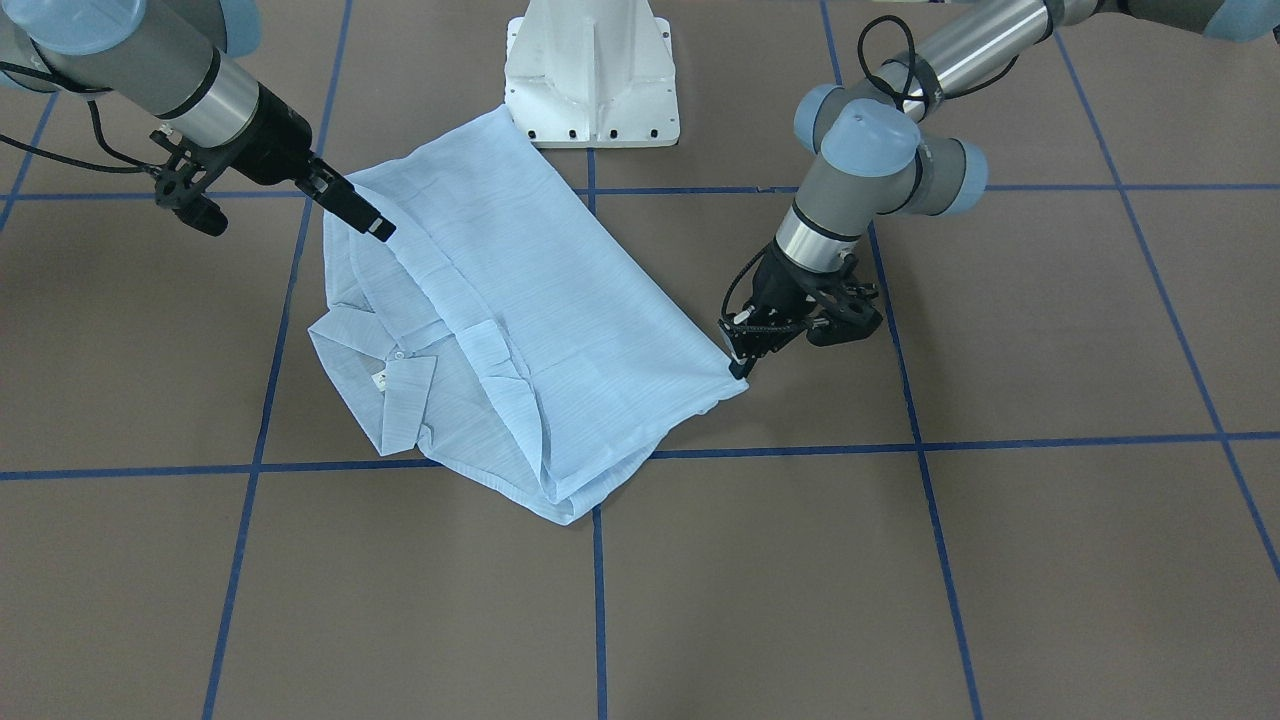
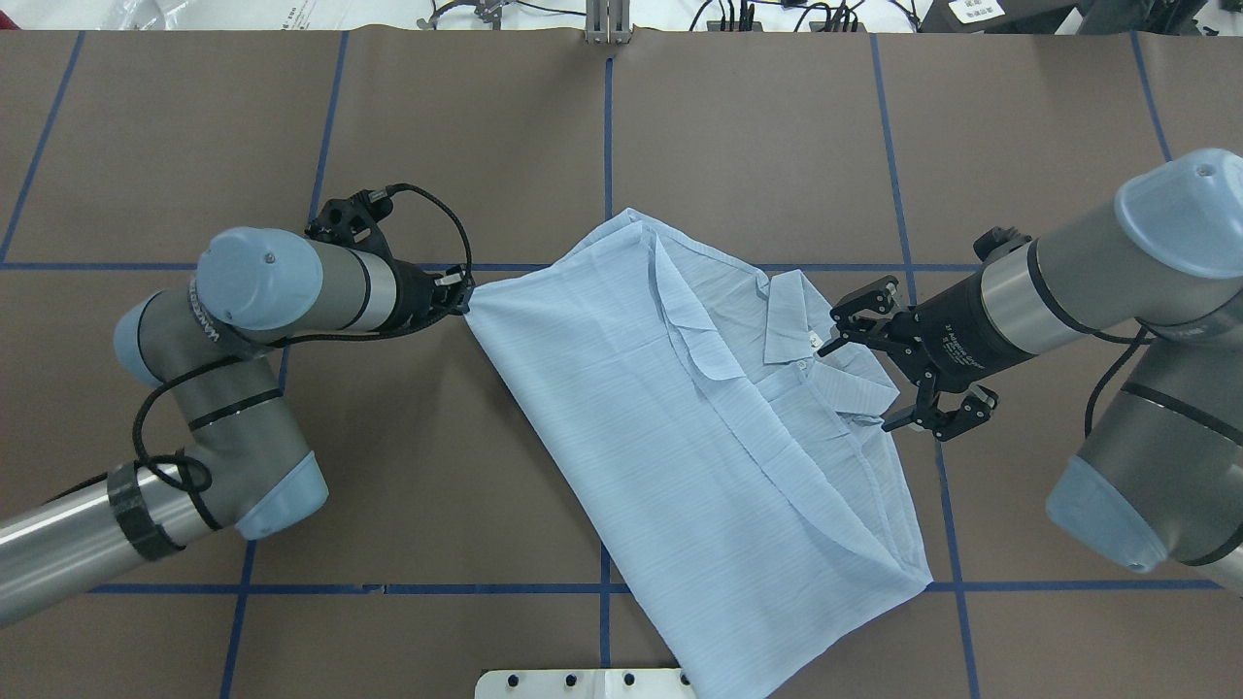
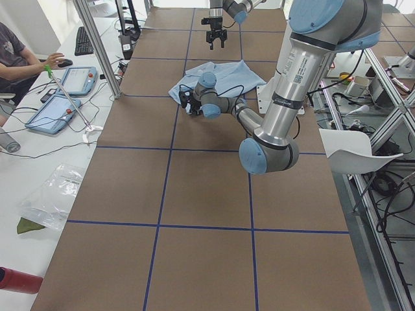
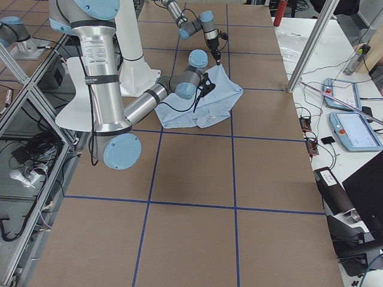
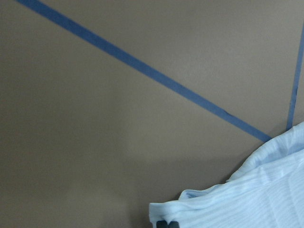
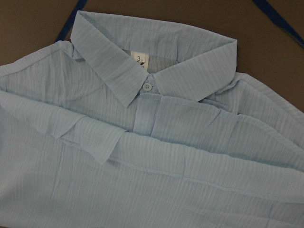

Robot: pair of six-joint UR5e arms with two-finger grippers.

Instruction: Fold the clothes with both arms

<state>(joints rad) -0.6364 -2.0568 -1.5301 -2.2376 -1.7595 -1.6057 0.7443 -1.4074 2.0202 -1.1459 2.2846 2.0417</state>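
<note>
My left gripper (image 2: 460, 299) is clamped on the shirt (image 2: 680, 447) at the corner opposite the collar (image 2: 789, 313). My right gripper (image 2: 858, 386) hangs splayed above that collar, gripping nothing. The thin, finely striped pale blue cloth lies mid-table (image 2: 408, 505) as a rumpled oblong, one panel lapped over the buttoned front. I judge the fold half done: next my left gripper drags the corner round, turning the shirt on the table, then lets go.
</note>
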